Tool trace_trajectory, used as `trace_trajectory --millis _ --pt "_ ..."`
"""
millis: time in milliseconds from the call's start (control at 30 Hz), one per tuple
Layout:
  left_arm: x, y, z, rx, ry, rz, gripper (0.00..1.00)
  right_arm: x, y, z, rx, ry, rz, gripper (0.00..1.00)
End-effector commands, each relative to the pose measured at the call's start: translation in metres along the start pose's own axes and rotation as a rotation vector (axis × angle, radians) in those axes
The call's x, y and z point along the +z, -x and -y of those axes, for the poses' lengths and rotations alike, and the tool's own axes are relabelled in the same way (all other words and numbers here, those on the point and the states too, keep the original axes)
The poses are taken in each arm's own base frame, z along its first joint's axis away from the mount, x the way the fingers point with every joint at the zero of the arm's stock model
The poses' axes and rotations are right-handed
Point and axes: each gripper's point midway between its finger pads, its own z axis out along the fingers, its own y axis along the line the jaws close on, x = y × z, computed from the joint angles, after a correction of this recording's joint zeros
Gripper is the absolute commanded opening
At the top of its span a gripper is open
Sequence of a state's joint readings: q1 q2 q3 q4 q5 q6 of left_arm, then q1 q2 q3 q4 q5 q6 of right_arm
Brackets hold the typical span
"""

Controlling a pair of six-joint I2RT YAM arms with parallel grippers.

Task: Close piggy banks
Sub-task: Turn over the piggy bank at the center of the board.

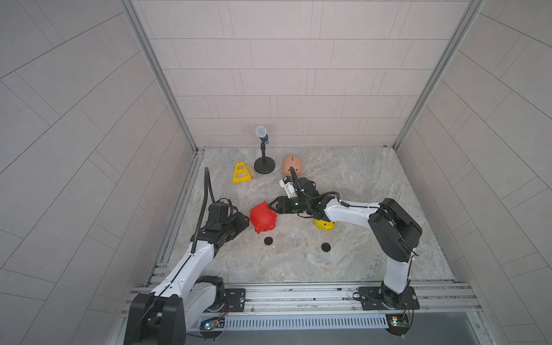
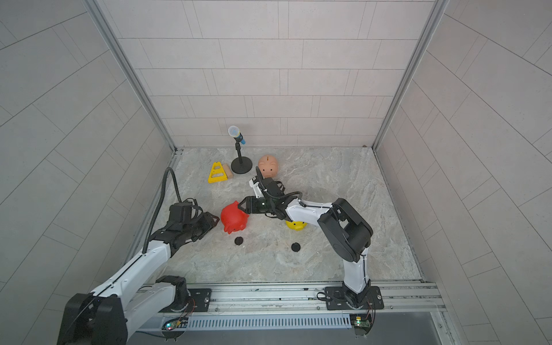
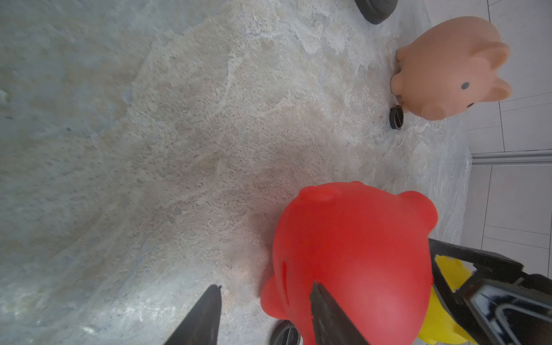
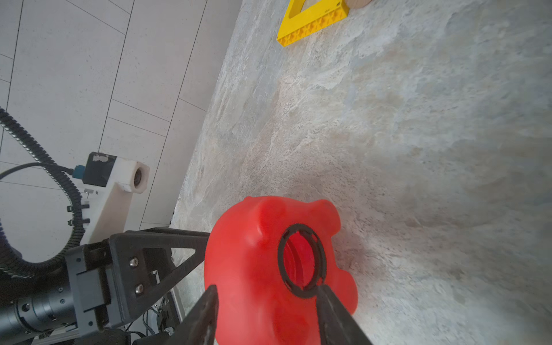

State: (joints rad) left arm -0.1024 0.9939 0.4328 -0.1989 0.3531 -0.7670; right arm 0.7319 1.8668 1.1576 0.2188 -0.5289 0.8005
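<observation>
1. Red pig [image 1: 263, 218]: left of centre on the table [image 1: 373, 245], tipped over between the two grippers. Its belly hole faces the right arm.
2. The right wrist view shows that hole unplugged, with a black ring around the rim and red inside.
3. Right gripper [image 4: 268, 286]: fingers apart, tips against the pig's belly, one tip on the black ring. Can't tell whether they are pinching anything.
4. Left gripper [image 3: 265, 285]: at the pig's left side, released. One finger overlaps the pig's back and the other is clear of it, with bare table showing between them. Nothing is held.
5. Yellow pig [image 1: 325, 224]: right of the red pig, mostly hidden under the right arm, so its belly can't be seen.
6. Peach pig [image 1: 292, 164]: far centre, upright, slot on top, just right of the mic stand [image 1: 264, 167].
7. Plugs are all loose on the table. One [image 1: 268, 240] is just near of the red pig and one [image 1: 325, 247] is near of the yellow pig. A third [image 3: 396, 118] lies just beside the peach pig and shows only in the left wrist view.
8. Yellow frame [image 1: 240, 173]: far left, with a wooden block [image 1: 251, 171] touching its right side.
</observation>
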Motion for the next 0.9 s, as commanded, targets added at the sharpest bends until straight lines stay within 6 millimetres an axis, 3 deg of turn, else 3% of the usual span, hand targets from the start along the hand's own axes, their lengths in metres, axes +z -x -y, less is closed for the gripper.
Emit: trace_trajectory --millis 0,867 --pt "-0.002 0.002 0.003 0.017 -0.008 0.003 0.54 -0.006 -0.003 0.003 -0.008 -0.032 -0.006 0.54" --pt "0.001 0.001 0.003 0.03 -0.007 -0.016 0.54 0.006 -0.026 -0.007 -0.011 -0.029 -0.1 0.54"
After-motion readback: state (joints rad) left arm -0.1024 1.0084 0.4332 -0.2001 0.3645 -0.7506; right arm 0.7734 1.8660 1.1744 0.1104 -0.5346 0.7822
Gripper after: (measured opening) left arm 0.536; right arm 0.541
